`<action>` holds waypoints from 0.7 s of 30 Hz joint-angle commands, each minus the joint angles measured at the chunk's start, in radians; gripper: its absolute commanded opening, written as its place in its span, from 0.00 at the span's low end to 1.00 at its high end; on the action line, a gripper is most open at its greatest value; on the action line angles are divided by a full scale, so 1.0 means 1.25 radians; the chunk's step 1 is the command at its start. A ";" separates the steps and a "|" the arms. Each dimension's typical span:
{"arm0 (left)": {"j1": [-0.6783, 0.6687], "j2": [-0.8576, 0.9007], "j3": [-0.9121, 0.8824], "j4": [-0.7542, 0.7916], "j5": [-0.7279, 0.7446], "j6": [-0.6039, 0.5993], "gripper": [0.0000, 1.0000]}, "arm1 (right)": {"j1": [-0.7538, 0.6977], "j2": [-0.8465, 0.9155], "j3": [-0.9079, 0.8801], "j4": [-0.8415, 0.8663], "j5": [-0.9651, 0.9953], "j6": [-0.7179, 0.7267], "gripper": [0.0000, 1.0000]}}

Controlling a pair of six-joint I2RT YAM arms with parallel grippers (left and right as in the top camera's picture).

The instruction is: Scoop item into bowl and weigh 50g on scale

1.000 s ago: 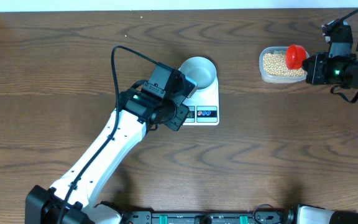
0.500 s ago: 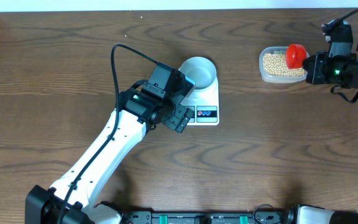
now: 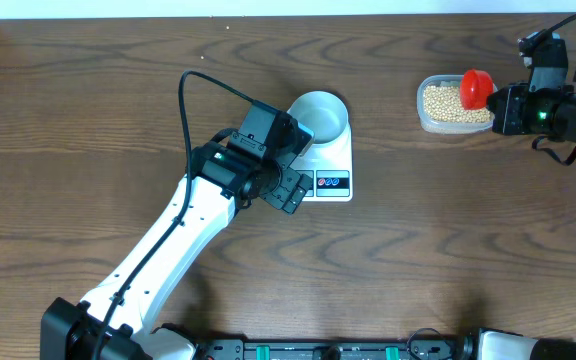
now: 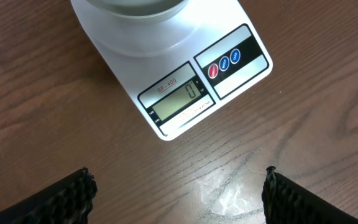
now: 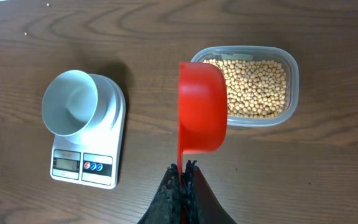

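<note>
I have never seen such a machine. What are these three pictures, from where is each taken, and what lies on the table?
This is a robot with two arms at a table. One picture looks down from above; the other two come from a camera on each wrist. On the table stands a white scale with an empty pale bowl on it; its display shows zero. To the right is a clear tub of beans. The left gripper is open and holds nothing, beside the scale. The right gripper is shut on the handle of a red scoop.
</note>
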 commanded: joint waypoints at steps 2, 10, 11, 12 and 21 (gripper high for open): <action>0.002 -0.015 -0.005 0.001 -0.013 0.002 0.88 | -0.008 0.001 -0.004 0.002 -0.002 -0.011 0.01; 0.001 -0.052 -0.005 -0.007 -0.005 0.002 0.89 | -0.008 0.001 -0.004 0.002 -0.002 -0.011 0.01; 0.001 -0.067 -0.005 -0.006 -0.004 0.002 0.89 | -0.007 0.001 -0.004 0.002 -0.002 -0.011 0.01; 0.001 -0.088 -0.005 -0.006 -0.004 0.002 0.89 | -0.007 0.001 -0.004 0.002 -0.002 -0.011 0.01; 0.001 -0.261 -0.039 -0.013 -0.034 -0.027 0.89 | -0.006 0.001 -0.004 0.005 -0.002 -0.011 0.01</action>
